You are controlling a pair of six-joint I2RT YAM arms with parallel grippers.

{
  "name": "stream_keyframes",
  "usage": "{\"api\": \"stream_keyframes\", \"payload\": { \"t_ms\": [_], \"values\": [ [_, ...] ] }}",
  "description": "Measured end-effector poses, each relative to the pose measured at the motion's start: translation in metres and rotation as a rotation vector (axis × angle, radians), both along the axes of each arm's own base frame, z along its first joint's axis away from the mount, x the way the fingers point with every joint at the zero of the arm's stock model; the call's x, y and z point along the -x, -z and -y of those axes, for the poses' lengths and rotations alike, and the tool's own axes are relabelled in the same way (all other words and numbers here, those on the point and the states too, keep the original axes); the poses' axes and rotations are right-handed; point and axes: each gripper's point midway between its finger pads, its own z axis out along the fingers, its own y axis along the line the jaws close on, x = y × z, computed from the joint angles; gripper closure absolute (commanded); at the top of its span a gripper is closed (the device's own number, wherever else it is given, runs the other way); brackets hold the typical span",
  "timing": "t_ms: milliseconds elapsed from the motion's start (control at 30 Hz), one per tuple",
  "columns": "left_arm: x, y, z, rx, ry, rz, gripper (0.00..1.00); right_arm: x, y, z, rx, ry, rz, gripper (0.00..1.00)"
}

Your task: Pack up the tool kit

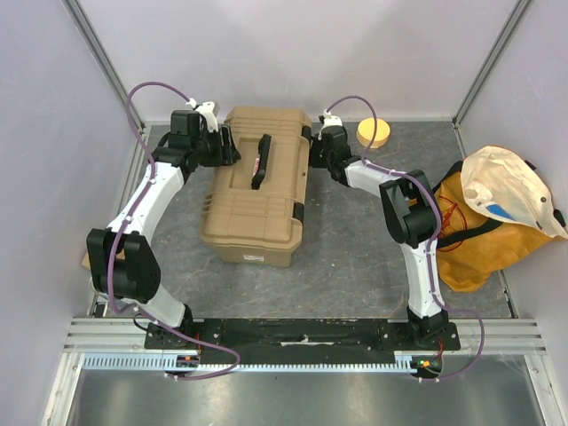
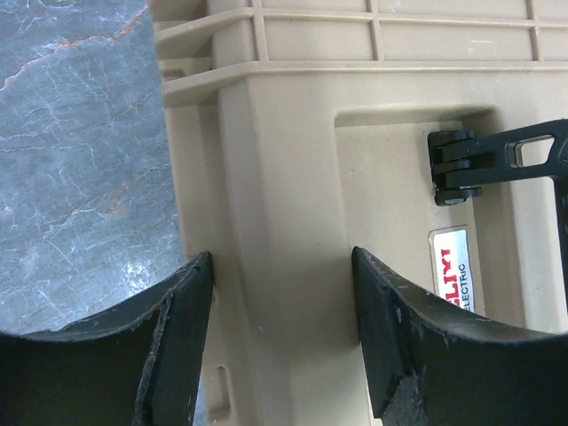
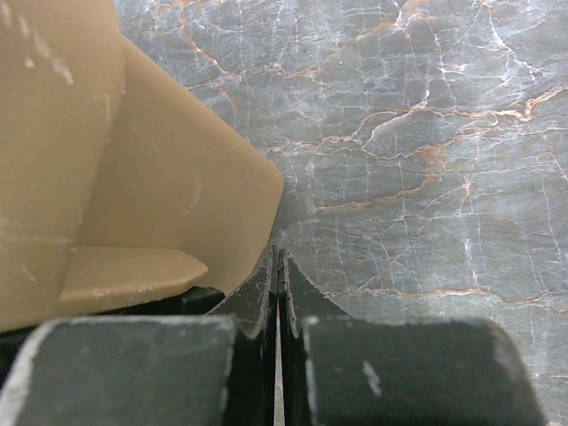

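Toolbox [image 1: 253,200], tan and ribbed, lid down, black handle [image 1: 262,161] standing up on top. It stands mid-surface [image 1: 346,240], long axis running near to far. Left pincer [image 1: 222,146], fingers parted, hangs over the lid's far left edge. Right pincer [image 1: 317,153], closed on nothing, sits just beside the far right corner. Neither arm is clearly nearer.

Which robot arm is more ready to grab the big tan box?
Probably the left. The left tool is open with the toolbox side between its jaws; the right tool is shut beside its corner.
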Motion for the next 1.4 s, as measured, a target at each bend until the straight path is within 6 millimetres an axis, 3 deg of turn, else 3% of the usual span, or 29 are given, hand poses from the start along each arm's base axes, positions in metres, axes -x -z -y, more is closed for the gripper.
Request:
{"api": "stream_keyframes", "payload": {
  "t_ms": [300,600,767,867,967,1167,1267,1400],
  "values": [
    [-0.012,-0.004,0.008,0.069,-0.027,0.024,0.34,0.006,0.006,0.012,-0.042,0.051,-0.04,0.93],
    [-0.037,-0.014,0.041,0.25,-0.018,0.056,0.33,-0.008,0.005,0.055,-0.115,0.062,-0.083,0.88],
    [-0.038,-0.016,0.049,0.276,-0.056,0.05,0.29,-0.009,-0.002,0.071,-0.11,0.103,-0.097,0.76],
    [-0.036,-0.018,0.046,0.26,-0.128,0.045,0.24,-0.002,-0.021,0.087,-0.06,0.184,-0.101,0.64],
    [-0.025,-0.026,0.041,0.23,-0.195,0.048,0.17,0.007,-0.055,0.111,-0.016,0.298,-0.067,0.49],
    [0.035,-0.031,0.005,0.116,-0.316,-0.027,0.1,0.048,-0.128,0.162,0.036,0.445,0.023,0.31],
    [0.061,-0.054,-0.013,0.094,-0.346,0.017,0.1,0.074,-0.155,0.174,0.046,0.444,0.054,0.2],
    [0.109,-0.105,-0.035,0.101,-0.355,0.146,0.1,0.122,-0.197,0.184,0.042,0.416,0.11,0.03]
  ]
}}
